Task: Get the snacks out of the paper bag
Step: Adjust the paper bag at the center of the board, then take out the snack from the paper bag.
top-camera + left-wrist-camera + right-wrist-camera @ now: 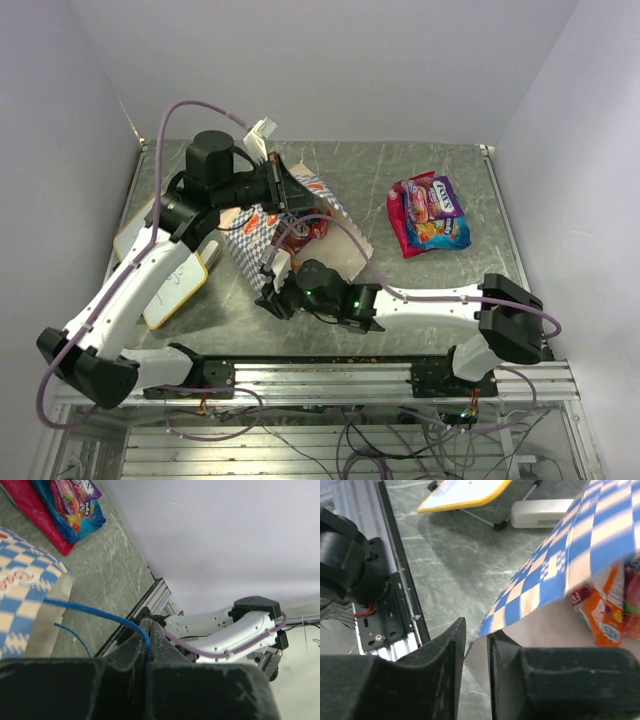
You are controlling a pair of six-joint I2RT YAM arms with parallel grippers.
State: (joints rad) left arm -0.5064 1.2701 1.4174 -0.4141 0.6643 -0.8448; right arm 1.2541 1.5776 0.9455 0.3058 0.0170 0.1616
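The paper bag (pixel 340 215) lies on its side at mid-bench with its mouth held open between the two arms. The left end effector (pixel 148 630) is fully closed on the blue cord handle (pixel 95 611), which runs in a slack curve from the jaws back to the bag. The right end effector (pixel 476 630) is closed to a narrow slit and appears to pinch the bag's lower paper lip. At least one orange packet (pixel 600 617) remains inside the mouth, while a pile of removed snacks (pixel 430 212) lies well apart on the right. Hazards, as assessed: both end effectors are occupied, so neither is free to reach in, and releasing either one is likely to let the mouth collapse over the remaining packet. Further opposing pull may tear the thin lip or pull the cord out of the paper. The glossy packet may also slide deeper if the bag is tilted. The bench (pixel 450 280) is a grey, marbled, scratched sheet, bounded by plain pale walls on three sides. A yellow-edged whiteboard (pixel 175 285) rests near the left arm.
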